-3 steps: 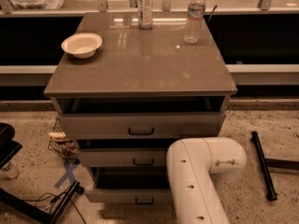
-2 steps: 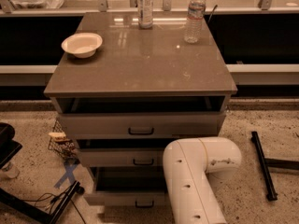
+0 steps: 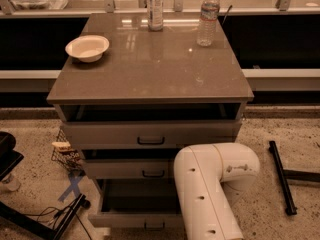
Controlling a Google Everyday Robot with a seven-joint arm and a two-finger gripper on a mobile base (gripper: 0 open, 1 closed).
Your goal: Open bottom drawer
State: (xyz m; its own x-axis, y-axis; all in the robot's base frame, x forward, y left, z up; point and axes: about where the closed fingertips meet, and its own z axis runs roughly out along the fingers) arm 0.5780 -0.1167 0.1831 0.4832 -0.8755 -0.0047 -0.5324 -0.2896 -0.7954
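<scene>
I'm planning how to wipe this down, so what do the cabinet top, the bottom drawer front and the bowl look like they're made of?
Cabinet top: glossy brown, probably laminate or stone; it shows bright reflections. Bottom drawer: flat matte light grey front, likely painted metal or laminate. Bowl: pale and dull, perhaps paper or foam. The tool is out of sight, somewhere past the white arm.

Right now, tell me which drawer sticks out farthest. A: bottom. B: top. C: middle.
A: the bottom drawer juts forward past both fronts above it, its dark inside exposed; the gripper is out of view, with only the white arm showing.
</scene>
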